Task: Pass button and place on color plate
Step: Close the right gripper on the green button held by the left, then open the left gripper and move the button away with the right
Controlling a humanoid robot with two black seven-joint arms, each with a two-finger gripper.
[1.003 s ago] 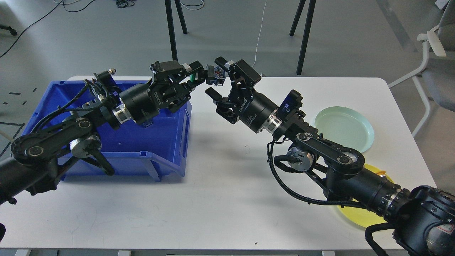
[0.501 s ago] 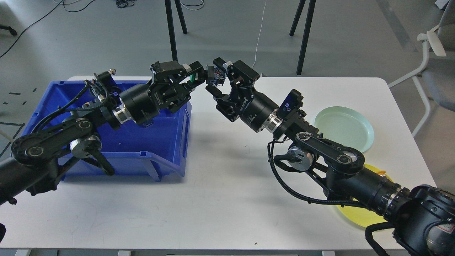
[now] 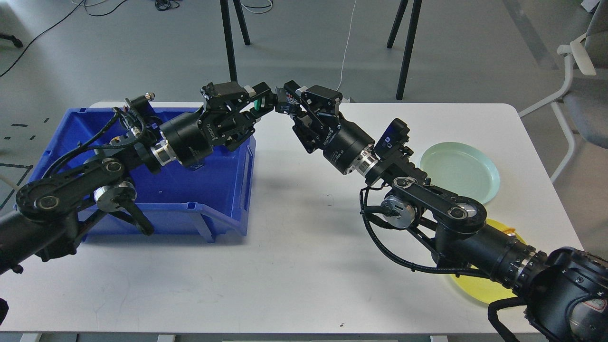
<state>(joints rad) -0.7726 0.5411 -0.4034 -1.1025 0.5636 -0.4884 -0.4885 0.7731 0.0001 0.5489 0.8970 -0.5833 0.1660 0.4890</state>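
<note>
The button (image 3: 286,101) is a small dark piece with coloured bits, held in the air above the table's far edge, between my two grippers. My left gripper (image 3: 271,101) reaches in from over the blue bin and is shut on the button's left side. My right gripper (image 3: 290,103) comes from the right, and its two fingers have closed around the button's right side. A pale green plate (image 3: 460,171) lies at the right of the table. A yellow plate (image 3: 479,287) lies nearer the front, mostly hidden under my right arm.
A blue bin (image 3: 223,190) stands on the left of the white table (image 3: 294,256), under my left arm. Black stand legs (image 3: 230,42) rise behind the table. A chair (image 3: 582,80) stands off the right edge.
My right gripper has moved to the button, and its lower finger has closed up against it. My left gripper has stayed still, holding the button.
</note>
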